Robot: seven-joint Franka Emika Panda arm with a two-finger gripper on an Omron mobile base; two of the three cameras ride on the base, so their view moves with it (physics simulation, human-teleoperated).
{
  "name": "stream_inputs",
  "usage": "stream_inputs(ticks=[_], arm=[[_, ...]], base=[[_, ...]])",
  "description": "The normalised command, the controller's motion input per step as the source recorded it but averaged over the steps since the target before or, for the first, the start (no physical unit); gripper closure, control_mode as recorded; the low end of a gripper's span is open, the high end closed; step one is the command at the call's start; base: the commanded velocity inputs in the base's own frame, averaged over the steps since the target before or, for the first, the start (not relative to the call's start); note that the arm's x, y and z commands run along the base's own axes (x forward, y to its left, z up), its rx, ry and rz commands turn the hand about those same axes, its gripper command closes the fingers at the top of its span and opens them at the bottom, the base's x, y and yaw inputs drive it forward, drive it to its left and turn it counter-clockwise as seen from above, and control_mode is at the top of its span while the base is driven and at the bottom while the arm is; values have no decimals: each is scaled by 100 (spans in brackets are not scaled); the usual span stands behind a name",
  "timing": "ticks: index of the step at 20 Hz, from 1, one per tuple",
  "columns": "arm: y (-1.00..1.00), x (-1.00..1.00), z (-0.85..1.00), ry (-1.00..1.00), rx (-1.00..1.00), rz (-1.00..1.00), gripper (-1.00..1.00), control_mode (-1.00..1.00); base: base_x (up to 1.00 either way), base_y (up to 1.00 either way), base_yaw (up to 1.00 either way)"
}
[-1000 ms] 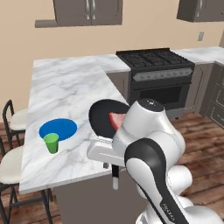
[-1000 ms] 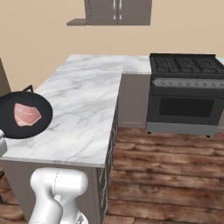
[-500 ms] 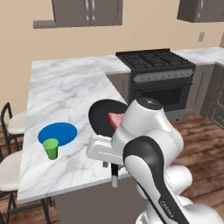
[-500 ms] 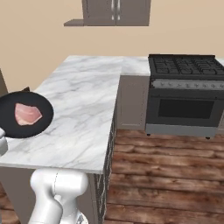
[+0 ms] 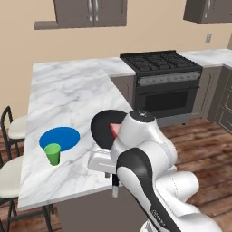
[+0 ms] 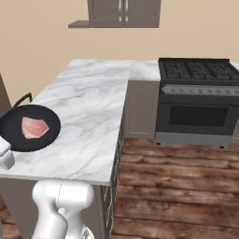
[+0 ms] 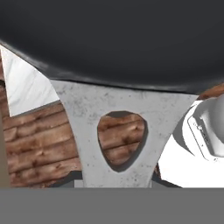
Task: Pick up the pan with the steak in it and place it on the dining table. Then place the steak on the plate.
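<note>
1. One black pan.
2. One steak, lying in that pan.
3. One blue plate.
4. One green cup.
5. Two stools beside the marble table.
6. One black stove.

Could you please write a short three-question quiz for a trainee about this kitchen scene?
1. True or false: the steak lies inside the frying pan.
2. Which object stands at the near edge of the blue plate in the left base view?
A. a green cup
B. a fork
C. a bowl
3. Fill in: in the hand view, the pan's light grey handle has a ____ through which the wooden floor shows.

Key: 1 true; 2 A; 3 hole.
</note>
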Motion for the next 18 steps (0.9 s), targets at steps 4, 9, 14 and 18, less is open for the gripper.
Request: stream_inputs(ticks=[4, 9, 14, 18], arm=[[0, 65, -27, 6, -5, -5, 100, -100], [0, 85, -28, 11, 0, -3, 100, -100], [7, 99, -30, 12, -3, -8, 100, -100], [22, 83, -31, 7, -11, -10, 100, -100]], base=[[0, 0, 0], [0, 0, 0], [0, 0, 0], [0, 0, 0]])
